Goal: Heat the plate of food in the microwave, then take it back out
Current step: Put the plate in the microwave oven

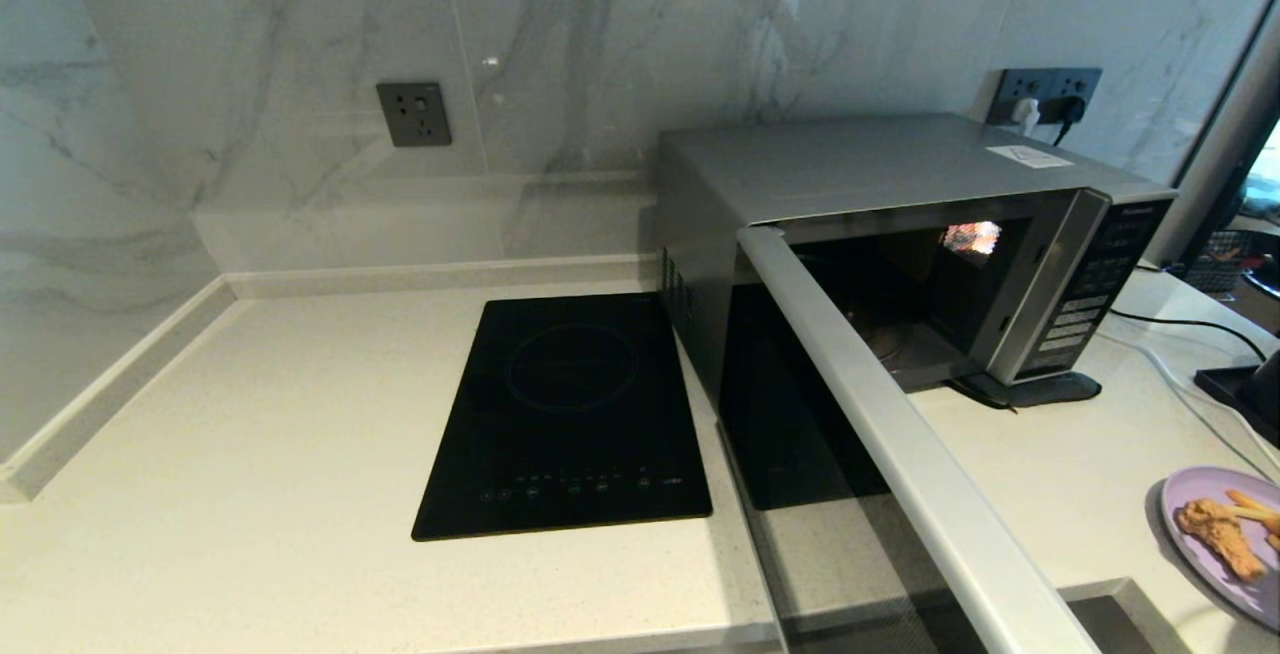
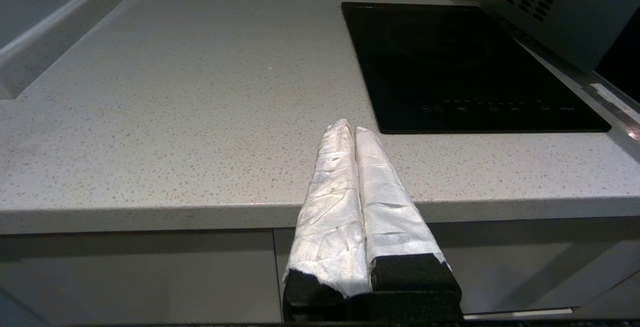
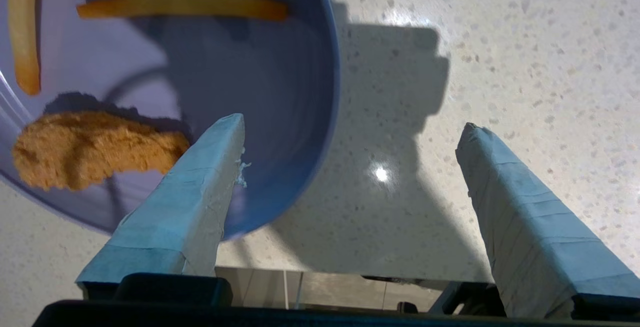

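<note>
Right tool (image 3: 350,127) hangs over the plate of food (image 3: 300,67) with its two taped fingers (image 3: 200,197) spread wide and nothing between them; one finger lies above the plate's inside, close to its rim, and the other is above the bare speckled surface (image 3: 500,42) beside the plate. Whether the finger over the plate touches it cannot be told. On the lilac plate lie a golden-brown fried chunk (image 3: 95,147) and a few fries (image 3: 180,6).

From the head view the plate sits on the surface near its front right edge, partly cut off by the picture's border, and neither arm shows there. The microwave (image 1: 880,169) stands toward the back right of the surface with its door (image 1: 900,434) swung fully open toward the front, the dark cavity (image 1: 900,294) exposed, well apart from the plate. A black induction hob (image 1: 570,414) is set flat in the surface just beside the microwave, nearer the surface's middle.

Left tool (image 2: 352,132) is parked before the front edge of the surface, near the hob's front corner, its two white-wrapped fingers (image 2: 330,192) pressed together with nothing between them.
</note>
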